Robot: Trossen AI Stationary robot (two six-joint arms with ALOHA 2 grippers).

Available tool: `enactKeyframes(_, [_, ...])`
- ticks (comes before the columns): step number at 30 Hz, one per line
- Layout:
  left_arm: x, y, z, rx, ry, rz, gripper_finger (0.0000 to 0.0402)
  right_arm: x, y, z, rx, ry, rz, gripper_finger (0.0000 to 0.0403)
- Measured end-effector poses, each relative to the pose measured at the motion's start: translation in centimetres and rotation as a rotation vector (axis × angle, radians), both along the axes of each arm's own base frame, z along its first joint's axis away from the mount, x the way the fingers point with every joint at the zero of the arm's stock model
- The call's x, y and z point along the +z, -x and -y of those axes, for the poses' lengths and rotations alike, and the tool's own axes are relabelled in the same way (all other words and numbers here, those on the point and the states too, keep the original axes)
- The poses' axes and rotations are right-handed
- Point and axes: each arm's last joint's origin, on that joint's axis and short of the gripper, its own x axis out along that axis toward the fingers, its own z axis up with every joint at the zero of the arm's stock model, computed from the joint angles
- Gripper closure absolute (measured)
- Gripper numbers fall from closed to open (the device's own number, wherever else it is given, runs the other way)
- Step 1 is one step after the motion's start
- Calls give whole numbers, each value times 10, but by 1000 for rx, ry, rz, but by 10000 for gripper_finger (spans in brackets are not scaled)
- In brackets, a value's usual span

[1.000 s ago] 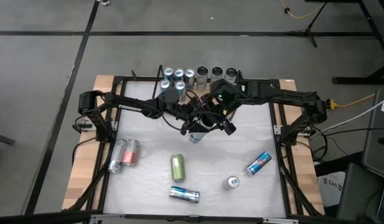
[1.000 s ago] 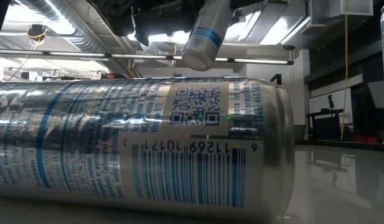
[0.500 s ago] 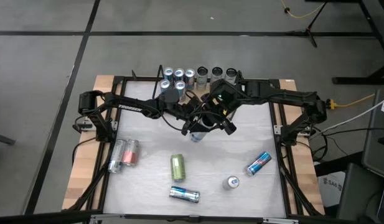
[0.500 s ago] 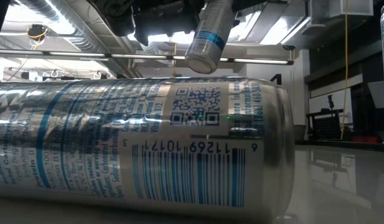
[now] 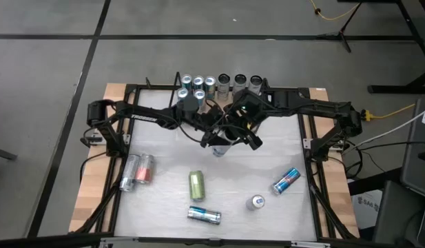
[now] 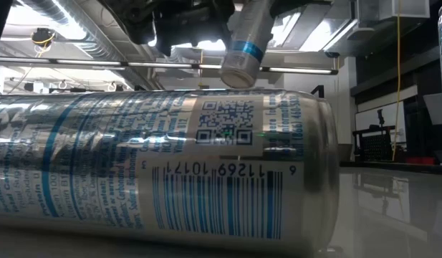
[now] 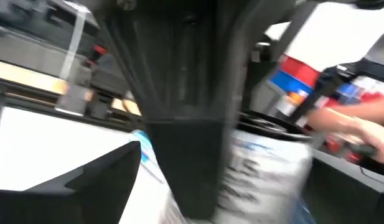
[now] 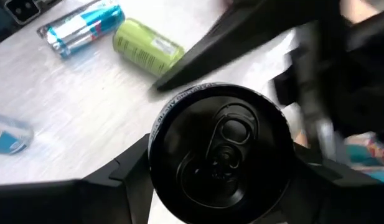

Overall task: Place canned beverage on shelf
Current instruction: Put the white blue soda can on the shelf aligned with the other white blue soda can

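Right gripper (image 8: 220,186) clamps the silver-blue can (image 6: 246,43) near-upright above mid-worktop (image 5: 164,158), left gripper (image 5: 211,138) open beside it, shelf (image 5: 219,84) just beyond, nearest the right arm.

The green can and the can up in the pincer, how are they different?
The green can lies on its side on the table; the held can hangs in the air in the right pincer. One is green, the other silver with blue. Both are slim drink cans.

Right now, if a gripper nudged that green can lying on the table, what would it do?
The green can lies on its side, so it would probably roll. Its smooth metal skin looks slippery, and the bare table offers nothing nearby to stop it.
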Motion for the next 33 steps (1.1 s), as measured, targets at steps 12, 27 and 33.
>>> enactKeyframes(12, [0,12,-40,-48,36,-13,6,-6,8,2,-135,21,-136,155])
enactKeyframes(27, [1,50,-73,109,-201,-203,6,-15,12,7,-701,-155,-288,155])
enactKeyframes(33, [33,84,-60,260,-468,-282,6,-37,15,8,-1022,-270,-380,155])
